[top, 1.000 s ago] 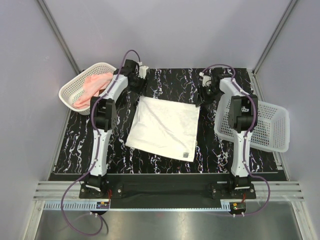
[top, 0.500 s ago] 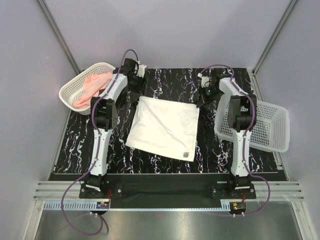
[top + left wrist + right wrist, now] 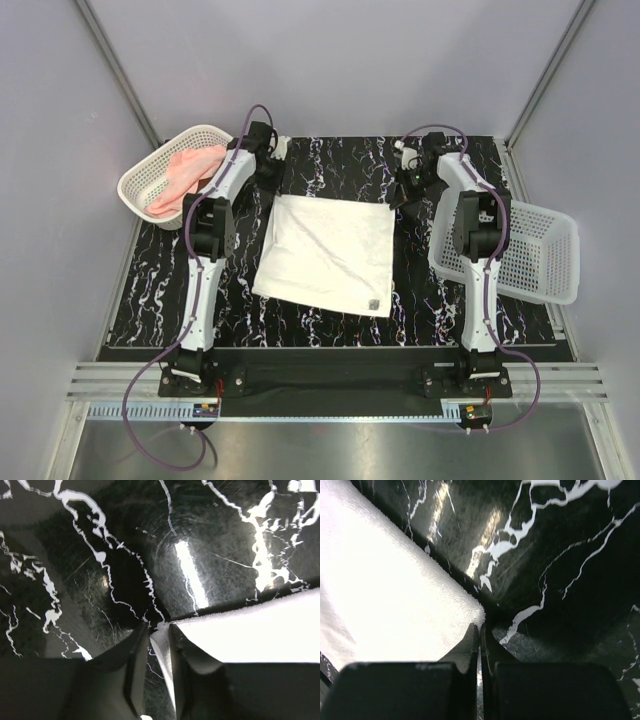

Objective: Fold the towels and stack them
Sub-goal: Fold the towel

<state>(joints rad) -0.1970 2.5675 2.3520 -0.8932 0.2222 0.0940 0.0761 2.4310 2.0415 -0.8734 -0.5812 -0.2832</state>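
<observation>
Looking down past the left gripper (image 3: 158, 626): its two dark jaws are standing a narrow way apart, tips down at the black, white-veined counter (image 3: 215, 540). The cream-white towel (image 3: 260, 625) is lying off to the picture's right, its corner poking in between the jaws, a bright strip of edge running along one jaw. A dark sliver of gap is showing beside the other. Light is glaring off the counter just beyond.

Your left claw (image 3: 159, 630) is at the far-left corner of the cream towel (image 3: 325, 255). The left basket (image 3: 135, 185), heaped with the pink towel (image 3: 180, 172), blocks you just leftward. By your right claw (image 3: 480, 629), the right basket (image 3: 550, 262) crowds the arm's outer side. Bare worktop (image 3: 340, 160) beyond the towel gives passage.
</observation>
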